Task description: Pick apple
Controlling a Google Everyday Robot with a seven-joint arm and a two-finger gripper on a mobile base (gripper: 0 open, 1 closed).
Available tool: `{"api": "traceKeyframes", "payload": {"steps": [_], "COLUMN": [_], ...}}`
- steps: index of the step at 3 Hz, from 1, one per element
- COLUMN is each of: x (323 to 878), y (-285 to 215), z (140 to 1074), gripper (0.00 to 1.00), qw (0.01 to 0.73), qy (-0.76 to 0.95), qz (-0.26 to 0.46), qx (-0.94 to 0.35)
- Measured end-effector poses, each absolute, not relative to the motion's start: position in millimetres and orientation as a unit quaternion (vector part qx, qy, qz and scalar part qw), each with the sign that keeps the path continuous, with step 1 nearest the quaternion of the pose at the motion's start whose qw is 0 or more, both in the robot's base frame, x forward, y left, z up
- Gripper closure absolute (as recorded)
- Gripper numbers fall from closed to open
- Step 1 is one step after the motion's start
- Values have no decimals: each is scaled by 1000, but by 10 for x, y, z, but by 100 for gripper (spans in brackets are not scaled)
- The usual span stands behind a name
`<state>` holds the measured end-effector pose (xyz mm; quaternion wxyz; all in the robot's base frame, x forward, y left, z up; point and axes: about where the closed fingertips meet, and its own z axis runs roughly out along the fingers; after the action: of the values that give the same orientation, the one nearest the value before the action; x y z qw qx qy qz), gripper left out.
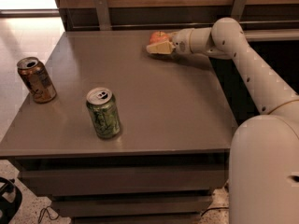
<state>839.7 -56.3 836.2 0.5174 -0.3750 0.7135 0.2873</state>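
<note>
1. The apple [159, 35] sits at the far edge of the table [163, 106], upper middle of the frame.
2. The gripper [158, 44] is right against the apple; whether it has hold of it, I cannot tell.
3. This looks like the grasp step. Next comes a firm hold, then a straight lift.

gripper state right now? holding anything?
Gripper: at the far edge of the table, right up against the apple; it is partly open, but whether it is holding the apple cannot be told.
</note>
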Motion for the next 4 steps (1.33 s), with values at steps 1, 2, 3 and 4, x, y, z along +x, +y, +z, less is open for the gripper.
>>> {"api": "traceKeyframes", "payload": {"steps": [1,2,3,4], "x": [8398,8399,8399,8399], "y": [-525,-491,-454,-450], "z": [8345,8330,8313,8312], "gripper": [61,83,100,100], "qw": [516,515,513,513], "qy": [713,713,712,712], "qz": [289,291,293,293], "qx": [-376,-377,-379,-379]}}
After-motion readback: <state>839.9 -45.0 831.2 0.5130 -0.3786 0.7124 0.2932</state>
